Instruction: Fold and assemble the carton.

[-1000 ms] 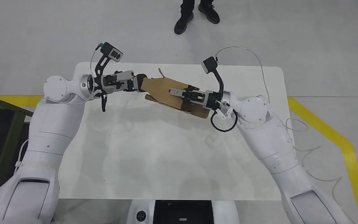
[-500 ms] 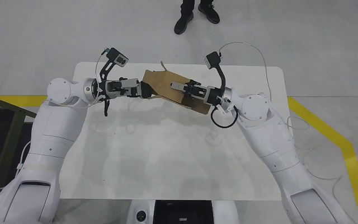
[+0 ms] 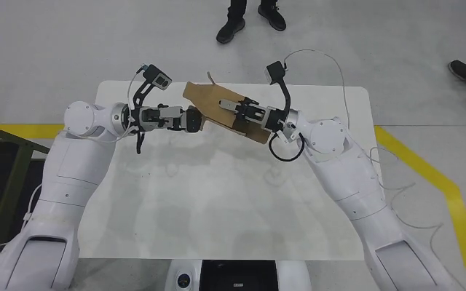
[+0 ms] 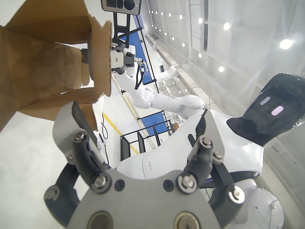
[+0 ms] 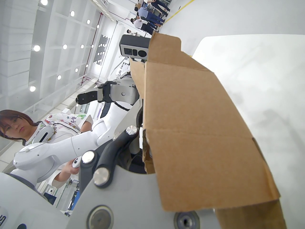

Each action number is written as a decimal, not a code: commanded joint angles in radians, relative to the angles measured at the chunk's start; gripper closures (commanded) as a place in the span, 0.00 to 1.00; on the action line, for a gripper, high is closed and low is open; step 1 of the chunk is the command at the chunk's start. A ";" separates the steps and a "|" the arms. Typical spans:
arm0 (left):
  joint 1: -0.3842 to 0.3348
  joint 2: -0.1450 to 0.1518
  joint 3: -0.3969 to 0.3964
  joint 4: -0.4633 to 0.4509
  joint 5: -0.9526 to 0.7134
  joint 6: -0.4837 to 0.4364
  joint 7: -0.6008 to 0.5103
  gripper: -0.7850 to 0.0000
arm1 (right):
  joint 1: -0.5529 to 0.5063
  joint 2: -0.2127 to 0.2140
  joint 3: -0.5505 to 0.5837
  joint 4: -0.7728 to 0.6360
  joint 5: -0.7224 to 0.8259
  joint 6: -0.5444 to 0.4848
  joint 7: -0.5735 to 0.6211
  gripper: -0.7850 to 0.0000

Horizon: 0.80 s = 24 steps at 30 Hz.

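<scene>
- Left gripper (image 4: 139, 108): gap between the jaws unobstructed.
- Carton (image 4: 47, 67): just beyond one jaw, perhaps touching it.
- Right gripper (image 4: 99, 55): clamped on the carton's far flap, opposite the jaws.

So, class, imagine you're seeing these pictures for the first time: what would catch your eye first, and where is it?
The brown carton, partly unfolded, hangs between both arms over the far edge of the white table. The right gripper has its jaws shut on one flap, while the left gripper sits at the carton's opposite edge with its jaws wide open.
</scene>
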 commanded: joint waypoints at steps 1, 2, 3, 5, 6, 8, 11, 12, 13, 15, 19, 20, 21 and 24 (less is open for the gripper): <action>0.001 -0.001 0.003 0.000 -0.001 0.001 0.000 0.00 | 0.004 -0.002 -0.003 0.001 -0.002 0.003 -0.006 1.00; 0.000 -0.002 0.004 0.001 -0.002 0.000 0.000 0.00 | 0.006 -0.004 -0.005 0.000 -0.002 0.005 -0.010 1.00; -0.001 -0.002 0.005 0.002 -0.003 0.000 0.000 0.00 | 0.007 -0.005 -0.009 0.000 -0.003 0.006 -0.014 1.00; -0.005 -0.004 0.007 0.006 -0.004 0.000 0.001 0.00 | 0.009 -0.008 -0.016 0.000 -0.002 0.006 -0.020 1.00; -0.007 -0.005 0.008 0.009 -0.006 -0.001 0.001 0.00 | 0.010 -0.010 -0.019 0.000 -0.001 0.006 -0.023 1.00; -0.011 -0.006 0.009 0.014 -0.006 -0.004 0.004 0.00 | 0.011 -0.012 -0.025 0.002 0.001 0.004 -0.026 1.00; -0.015 -0.008 0.012 0.018 -0.007 -0.004 0.005 0.00 | 0.011 -0.015 -0.029 0.006 0.002 0.000 -0.029 1.00; -0.016 -0.009 0.013 0.019 -0.008 -0.005 0.005 0.00 | 0.011 -0.016 -0.029 0.008 0.002 -0.001 -0.029 1.00; -0.017 -0.009 0.013 0.020 -0.009 -0.004 0.004 0.00 | 0.011 -0.016 -0.029 0.010 0.003 -0.002 -0.029 1.00; -0.019 -0.008 0.007 0.025 -0.005 -0.006 0.006 0.00 | 0.011 -0.016 -0.023 0.018 0.002 -0.005 -0.025 1.00; -0.025 -0.003 -0.016 0.044 0.007 -0.008 0.008 0.00 | 0.009 -0.011 -0.001 0.028 0.000 -0.006 -0.009 1.00; -0.026 -0.001 -0.022 0.049 0.015 -0.009 0.009 0.00 | 0.007 -0.009 0.005 0.028 0.000 -0.005 -0.002 1.00; -0.027 0.002 -0.029 0.054 0.022 -0.011 0.011 0.00 | 0.005 -0.008 0.009 0.028 0.004 -0.005 0.011 1.00; -0.030 0.010 -0.053 0.074 0.055 -0.023 0.023 0.00 | -0.003 -0.002 0.025 0.028 0.020 -0.008 0.055 1.00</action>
